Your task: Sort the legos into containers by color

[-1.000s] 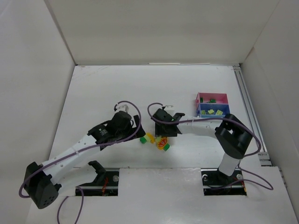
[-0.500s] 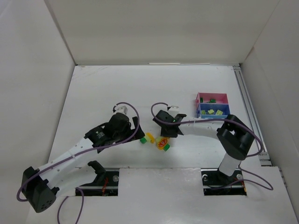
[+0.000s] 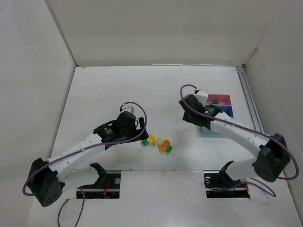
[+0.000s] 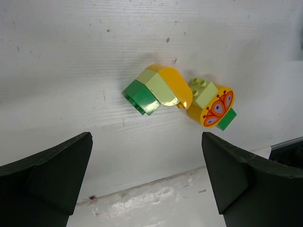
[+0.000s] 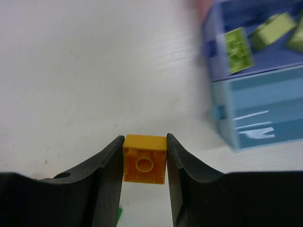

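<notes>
Sorting looks partly done: pale bricks [image 5: 238, 43] lie in the dark blue tray [image 5: 214, 56] and a green one [image 3: 215, 101] in the pink tray [image 3: 225, 98]. The light blue tray [image 5: 265, 109] shows nothing in the part seen. The right tool [image 5: 144, 142] is clamped on an orange brick [image 5: 145, 165], in the air just beside the trays, likely bound for the light blue one. The left tool [image 4: 147, 137] hangs with jaws wide apart over mixed clumps [image 4: 161, 90] on the bench [image 4: 71, 56]. Those must yet be pulled apart and sorted.
</notes>
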### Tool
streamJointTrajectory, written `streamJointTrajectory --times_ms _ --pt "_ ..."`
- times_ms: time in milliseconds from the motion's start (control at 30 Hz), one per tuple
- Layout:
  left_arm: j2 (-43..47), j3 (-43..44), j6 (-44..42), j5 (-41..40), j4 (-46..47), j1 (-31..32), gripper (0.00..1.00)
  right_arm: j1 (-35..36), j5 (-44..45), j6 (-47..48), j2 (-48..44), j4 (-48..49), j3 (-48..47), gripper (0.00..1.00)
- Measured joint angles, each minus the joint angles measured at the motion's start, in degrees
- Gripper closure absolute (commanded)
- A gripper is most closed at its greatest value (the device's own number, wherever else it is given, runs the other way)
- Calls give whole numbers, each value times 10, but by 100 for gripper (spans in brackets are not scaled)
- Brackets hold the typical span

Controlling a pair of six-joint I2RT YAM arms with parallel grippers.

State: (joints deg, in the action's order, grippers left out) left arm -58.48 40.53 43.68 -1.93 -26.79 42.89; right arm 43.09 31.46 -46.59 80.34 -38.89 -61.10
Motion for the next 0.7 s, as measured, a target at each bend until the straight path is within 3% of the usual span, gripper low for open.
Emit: streamJointTrajectory --times_ms 167,367,433,500,600,700 --pt "-26 21 -15 0 16 -3 0 -131 18 46 -86 -15 42 74" --pt "-58 42 -32 0 25 -3 0 -227 19 103 -99 -21 70 69" --pt "-65 46 -34 0 26 -3 0 -249 14 117 -86 -18 70 62" --pt "-68 48 -37 0 28 -3 0 -267 10 127 -66 -14 72 46" --pt "-71 50 -42 0 31 -3 0 -278 5 138 -38 -9 75 35" --pt "-73 50 -43 0 31 -3 0 -281 0 145 -22 -7 76 32"
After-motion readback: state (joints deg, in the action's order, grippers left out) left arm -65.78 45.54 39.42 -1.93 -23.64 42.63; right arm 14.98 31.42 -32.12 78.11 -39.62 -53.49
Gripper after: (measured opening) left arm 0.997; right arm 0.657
